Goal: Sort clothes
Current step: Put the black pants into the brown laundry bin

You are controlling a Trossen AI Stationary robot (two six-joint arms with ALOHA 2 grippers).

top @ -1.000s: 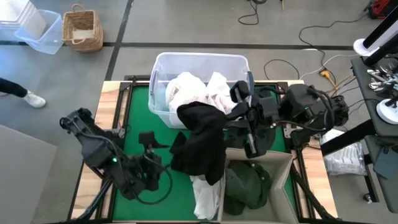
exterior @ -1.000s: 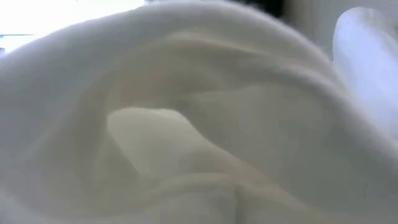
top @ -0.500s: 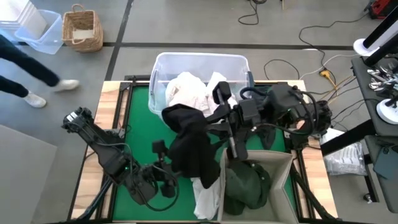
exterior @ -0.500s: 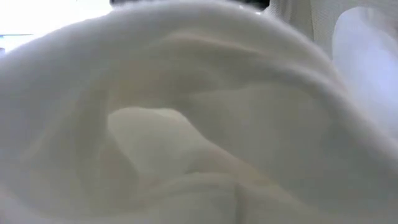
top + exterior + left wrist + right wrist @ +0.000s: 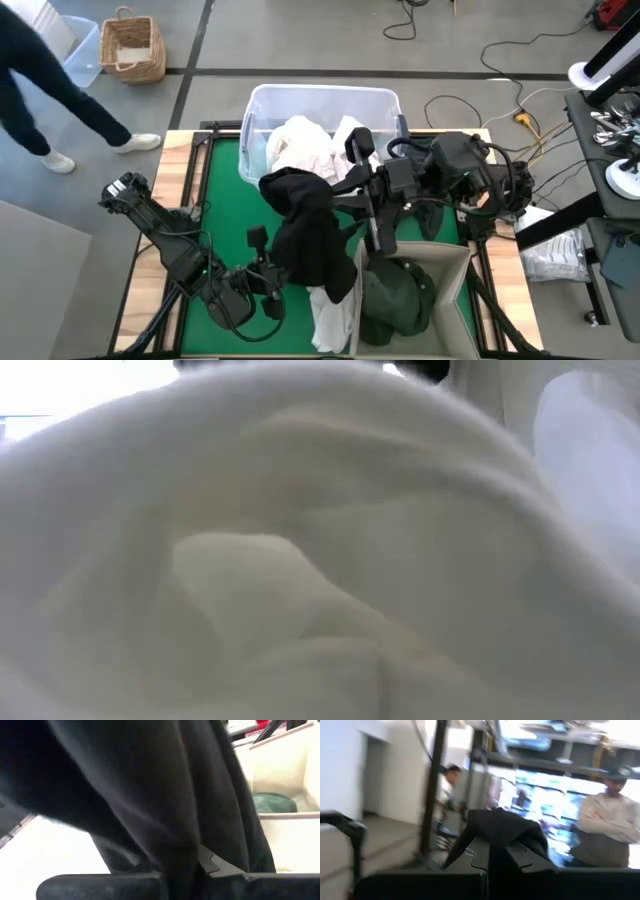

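1. Overhead: black garment point(image 5: 315, 232) hung between both arms, its top bunched at the right gripper point(image 5: 352, 192) beside the clear tub point(image 5: 262, 100), its lower hem at the left gripper point(image 5: 268, 272) over the green mat point(image 5: 222, 190). White clothes point(image 5: 305, 145) sat heaped in the tub and one white piece point(image 5: 332, 318) lay beside the beige box point(image 5: 455, 262) holding a dark green garment point(image 5: 395, 300). I judged the dangling cloth could snag the box wall or drag the white piece along.

2. Table level: white fabric point(image 5: 320, 560) filled everything, so any slip there would go unseen.

3. Left wrist: fingers pressed together on black cloth point(image 5: 165, 795); a shallow pinch might let go.

4. Right wrist: fingers pinched a black fold point(image 5: 500, 827); a person point(image 5: 605, 825) stood in the room beyond.
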